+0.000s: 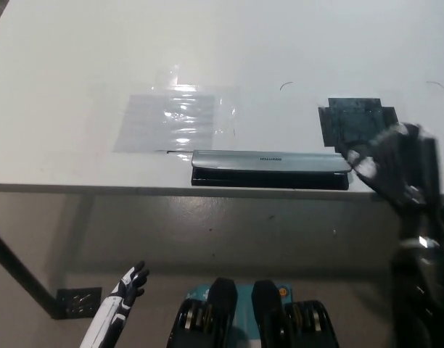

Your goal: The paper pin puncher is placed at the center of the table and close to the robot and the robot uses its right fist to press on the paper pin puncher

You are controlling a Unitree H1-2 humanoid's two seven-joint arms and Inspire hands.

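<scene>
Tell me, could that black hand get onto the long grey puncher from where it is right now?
Probably yes. The right hand hangs just off the right end of the paper pin puncher, at the table edge, with nothing between them. The left hand rests low, below the table.

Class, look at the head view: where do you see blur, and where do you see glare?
Head view: the black right hand is smeared by motion blur at the table's right edge; glare shines off the clear plastic sheet; the puncher and the white left hand, resting low left, look sharp.
</scene>
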